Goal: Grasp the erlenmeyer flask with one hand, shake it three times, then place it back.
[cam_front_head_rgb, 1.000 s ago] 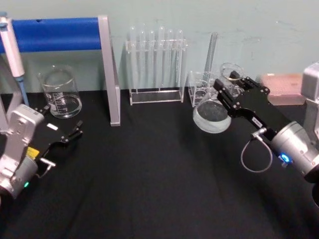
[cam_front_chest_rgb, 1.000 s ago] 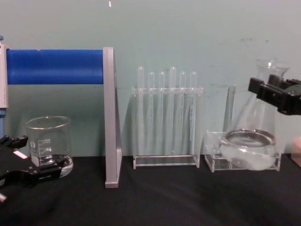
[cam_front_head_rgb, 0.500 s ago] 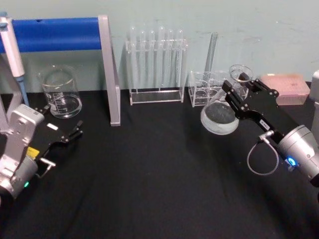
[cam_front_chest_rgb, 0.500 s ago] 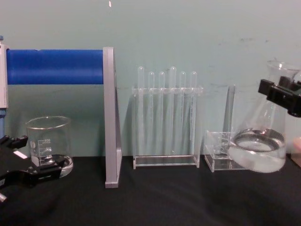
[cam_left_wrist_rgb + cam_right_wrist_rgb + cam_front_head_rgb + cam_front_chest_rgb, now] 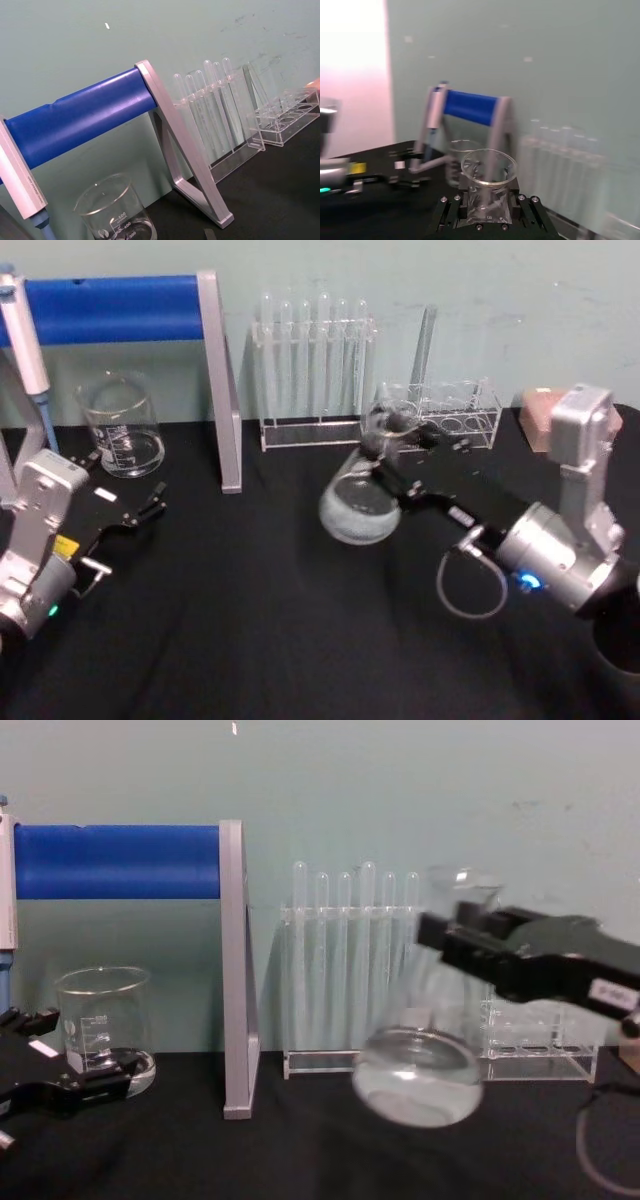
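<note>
The erlenmeyer flask [image 5: 358, 506] is a clear glass cone with a wide round base and a flared rim. It hangs tilted over the middle of the black table, in front of the test tube rack. My right gripper [image 5: 392, 440] is shut on its neck, reaching in from the right. The chest view shows the flask [image 5: 418, 1077] held below the black right gripper [image 5: 455, 932]. In the right wrist view the flask's rim [image 5: 488, 167] stands just above the gripper [image 5: 487, 209]. My left gripper [image 5: 150, 504] rests open at the table's left, near the beaker, holding nothing.
A glass beaker [image 5: 122, 428] stands at the back left under a blue bar on a grey frame [image 5: 215, 380]. A pipette [image 5: 24, 335] hangs at the far left. Behind the flask are a tall test tube rack [image 5: 313, 365], a low clear rack [image 5: 455, 412] and a pink box [image 5: 537, 408].
My right gripper has swung the flask left and nearer, from beside the low clear rack to the middle of the table. The left arm has not moved.
</note>
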Motion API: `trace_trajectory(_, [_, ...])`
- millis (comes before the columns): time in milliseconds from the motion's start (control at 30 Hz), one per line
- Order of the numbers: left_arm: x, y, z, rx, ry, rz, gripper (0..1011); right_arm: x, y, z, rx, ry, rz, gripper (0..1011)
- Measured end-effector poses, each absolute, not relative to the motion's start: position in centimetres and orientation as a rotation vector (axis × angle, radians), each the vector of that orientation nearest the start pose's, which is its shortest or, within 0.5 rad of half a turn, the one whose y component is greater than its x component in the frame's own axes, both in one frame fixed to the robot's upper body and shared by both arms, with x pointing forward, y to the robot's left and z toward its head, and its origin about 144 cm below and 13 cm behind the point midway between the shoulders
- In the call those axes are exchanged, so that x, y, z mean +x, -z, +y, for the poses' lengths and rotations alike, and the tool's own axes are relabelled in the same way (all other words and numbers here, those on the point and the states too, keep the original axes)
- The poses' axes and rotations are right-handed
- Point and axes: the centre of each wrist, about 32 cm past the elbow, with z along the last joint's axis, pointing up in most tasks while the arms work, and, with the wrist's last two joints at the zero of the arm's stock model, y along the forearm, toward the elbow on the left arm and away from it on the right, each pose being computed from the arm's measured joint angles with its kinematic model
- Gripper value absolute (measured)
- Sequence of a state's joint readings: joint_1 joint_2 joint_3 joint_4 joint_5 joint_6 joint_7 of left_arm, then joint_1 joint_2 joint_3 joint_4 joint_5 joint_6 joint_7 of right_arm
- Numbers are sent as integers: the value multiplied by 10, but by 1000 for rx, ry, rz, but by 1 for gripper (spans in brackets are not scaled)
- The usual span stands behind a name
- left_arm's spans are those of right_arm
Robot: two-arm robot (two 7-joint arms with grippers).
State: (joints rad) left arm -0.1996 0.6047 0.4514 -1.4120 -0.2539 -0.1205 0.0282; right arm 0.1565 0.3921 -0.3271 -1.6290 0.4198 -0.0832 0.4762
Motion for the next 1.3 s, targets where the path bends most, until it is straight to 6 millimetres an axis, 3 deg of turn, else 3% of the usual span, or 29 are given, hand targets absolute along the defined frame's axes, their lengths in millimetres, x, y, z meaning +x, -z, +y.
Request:
trace_trajectory(233, [489, -1140, 310, 304, -1248, -285, 1000, 490, -1194, -217, 97, 609, -124, 449])
trace_trajectory(633, [489, -1140, 310, 304, -1248, -285, 1001, 495, -1193, -210, 97, 579, -120, 449])
trace_trajectory(867, [489, -1140, 310, 305, -1248, -285, 1001, 496, -1193, -220, 104, 675, -128, 449])
trace_trajectory(1300, [489, -1140, 310, 304, -1248, -285, 1001, 484, -1195, -265, 97, 993, -163, 449])
